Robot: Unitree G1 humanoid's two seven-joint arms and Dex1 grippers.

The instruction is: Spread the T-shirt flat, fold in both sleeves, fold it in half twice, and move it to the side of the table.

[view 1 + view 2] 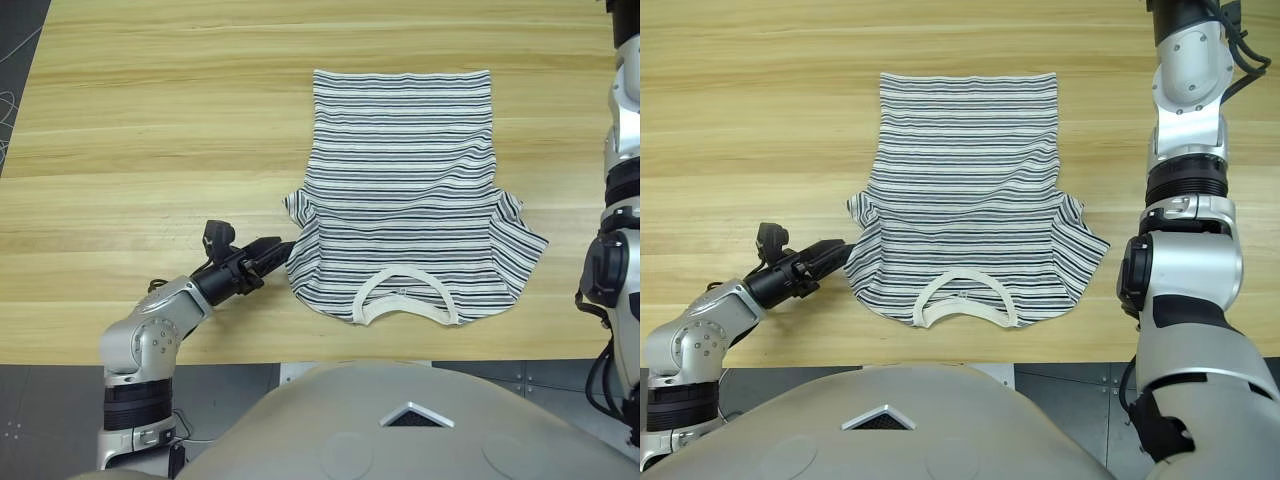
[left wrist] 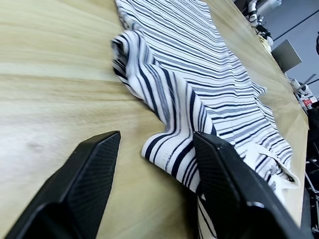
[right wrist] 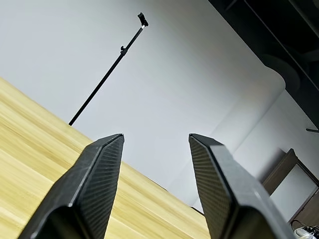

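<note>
T-shirt (image 1: 400, 180) flat on table (image 1: 150, 120) | shoulder edge inside left claw (image 1: 278, 250), spread wide | right claw (image 3: 154, 184) wide

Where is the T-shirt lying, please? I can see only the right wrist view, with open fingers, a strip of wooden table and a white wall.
Observer: The T-shirt lies on the table in front of the robot, with its collar nearest the robot and its hem farthest away.
Operator: Thank you. Are the sleeves folded in?
Observer: The right sleeve is not; it sticks outward past the body.
Operator: And where is the left gripper?
Observer: The left gripper is low at the shirt's near left edge. It is open, with that striped edge between its fingers.
</note>
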